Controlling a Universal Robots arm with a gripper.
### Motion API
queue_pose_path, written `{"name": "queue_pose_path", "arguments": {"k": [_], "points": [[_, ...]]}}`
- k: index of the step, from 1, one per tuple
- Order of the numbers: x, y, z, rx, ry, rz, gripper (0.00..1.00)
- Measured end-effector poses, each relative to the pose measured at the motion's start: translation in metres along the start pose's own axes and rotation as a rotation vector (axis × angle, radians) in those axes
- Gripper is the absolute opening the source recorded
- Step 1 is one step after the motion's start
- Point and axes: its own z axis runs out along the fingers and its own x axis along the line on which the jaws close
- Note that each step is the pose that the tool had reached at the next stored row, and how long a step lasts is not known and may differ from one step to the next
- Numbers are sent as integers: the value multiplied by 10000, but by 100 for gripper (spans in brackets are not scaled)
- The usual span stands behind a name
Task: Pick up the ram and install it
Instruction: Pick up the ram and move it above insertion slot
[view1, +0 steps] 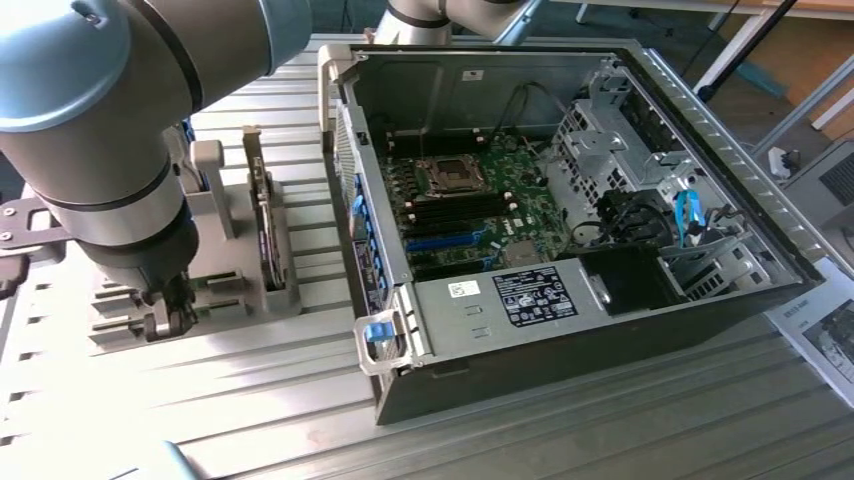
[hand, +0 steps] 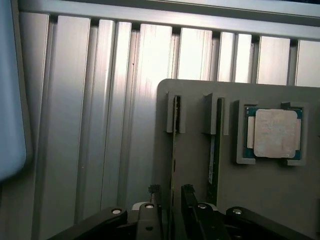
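An open computer case (view1: 601, 375) lies on a slatted metal table (view1: 240, 400). Its green motherboard (view1: 474, 205) and processor socket (view1: 447, 175) are exposed, and there is a blue latch (view1: 380, 335) at its near corner. To the exterior view's left stands a grey holder (view1: 227, 250) with a dark expansion card (view1: 267, 235) upright in it. A square silver processor chip (hand: 273, 133) sits in a recess of the holder. A printed sheet (view1: 827, 335) lies at the exterior view's right edge.

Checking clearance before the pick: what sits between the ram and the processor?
In the wrist view, another card stands edge-on between the ram and the processor.
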Motion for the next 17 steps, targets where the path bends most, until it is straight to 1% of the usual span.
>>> {"name": "queue_pose_path", "arguments": {"k": [2,3,6,13,14,16,17], "points": [[-1,-1,17,0,-8,-1,30],[-5,12,28,1,-15,1,30],[-19,82,46,1,-16,0,30],[-20,85,47,2,-16,-1,30],[-20,85,47,1,-16,-1,28],[-20,85,47,1,-15,-1,15],[-20,85,47,2,-16,-1,13]]}}
